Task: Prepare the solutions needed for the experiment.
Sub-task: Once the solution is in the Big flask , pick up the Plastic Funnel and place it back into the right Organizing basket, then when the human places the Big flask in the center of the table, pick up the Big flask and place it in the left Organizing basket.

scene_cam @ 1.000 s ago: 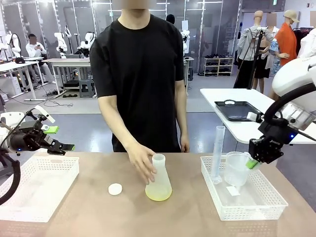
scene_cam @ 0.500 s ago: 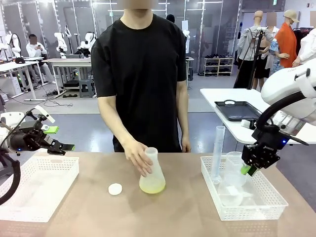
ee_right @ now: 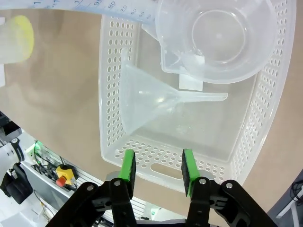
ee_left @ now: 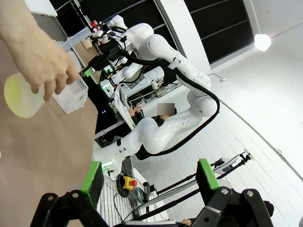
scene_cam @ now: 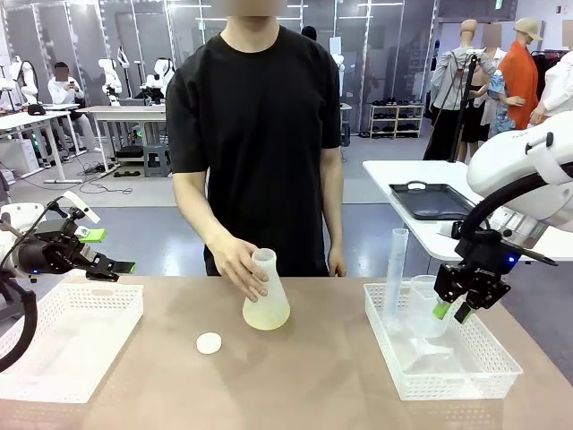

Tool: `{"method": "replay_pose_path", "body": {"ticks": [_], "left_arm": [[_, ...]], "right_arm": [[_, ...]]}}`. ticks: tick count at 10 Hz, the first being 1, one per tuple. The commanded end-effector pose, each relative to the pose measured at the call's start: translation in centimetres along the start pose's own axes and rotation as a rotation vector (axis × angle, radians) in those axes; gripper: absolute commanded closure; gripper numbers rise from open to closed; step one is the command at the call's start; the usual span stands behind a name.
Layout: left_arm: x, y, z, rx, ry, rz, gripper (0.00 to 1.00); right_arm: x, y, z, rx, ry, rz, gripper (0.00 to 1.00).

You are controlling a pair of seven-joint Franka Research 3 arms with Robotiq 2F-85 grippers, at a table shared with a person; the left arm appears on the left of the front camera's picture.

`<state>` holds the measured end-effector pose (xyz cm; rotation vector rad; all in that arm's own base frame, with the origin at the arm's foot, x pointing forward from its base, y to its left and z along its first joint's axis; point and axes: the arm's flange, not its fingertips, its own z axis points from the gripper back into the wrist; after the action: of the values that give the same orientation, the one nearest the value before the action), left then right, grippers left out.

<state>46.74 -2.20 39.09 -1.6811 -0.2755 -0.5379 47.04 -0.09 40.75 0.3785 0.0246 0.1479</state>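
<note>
A person's hand (scene_cam: 235, 264) grips the neck of a frosted conical flask (scene_cam: 265, 287) and holds it tilted near the table's middle. The solutions (scene_cam: 266, 317) are a thin pale yellow layer in its base, also seen in the left wrist view (ee_left: 18, 97) and the right wrist view (ee_right: 22, 33). My right gripper (scene_cam: 452, 310) hangs open over the right basket (scene_cam: 448, 381), just beside the clear beaker (scene_cam: 421, 305), with nothing between its fingers (ee_right: 127, 166). My left gripper (scene_cam: 109, 252) stays open above the left basket (scene_cam: 67, 358), far from the flask.
A white round cap (scene_cam: 209, 343) lies on the table in front of the flask. The right basket holds a tall graduated cylinder (scene_cam: 395, 273), the beaker (ee_right: 218, 35) and a clear funnel (ee_right: 151, 101). The person stands at the far edge.
My right gripper has opened and let go of the funnel, which now rests in the basket. The person has slid the flask left and away, tilting it. My left arm has not moved.
</note>
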Motion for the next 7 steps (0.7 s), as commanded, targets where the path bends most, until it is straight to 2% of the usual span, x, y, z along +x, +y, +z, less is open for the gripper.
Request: {"method": "replay_pose_path", "body": {"ticks": [1, 7], "left_arm": [[0.09, -0.11, -0.04, -0.001, -0.002, -0.004, 0.0], [0.09, -0.11, -0.04, -0.001, -0.002, -0.004, 0.0]], "right_arm": [[-0.14, 0.18, 0.31, 0.022, -0.006, 0.016, 0.5], [-0.14, 0.18, 0.31, 0.022, -0.006, 0.016, 0.5]]}}
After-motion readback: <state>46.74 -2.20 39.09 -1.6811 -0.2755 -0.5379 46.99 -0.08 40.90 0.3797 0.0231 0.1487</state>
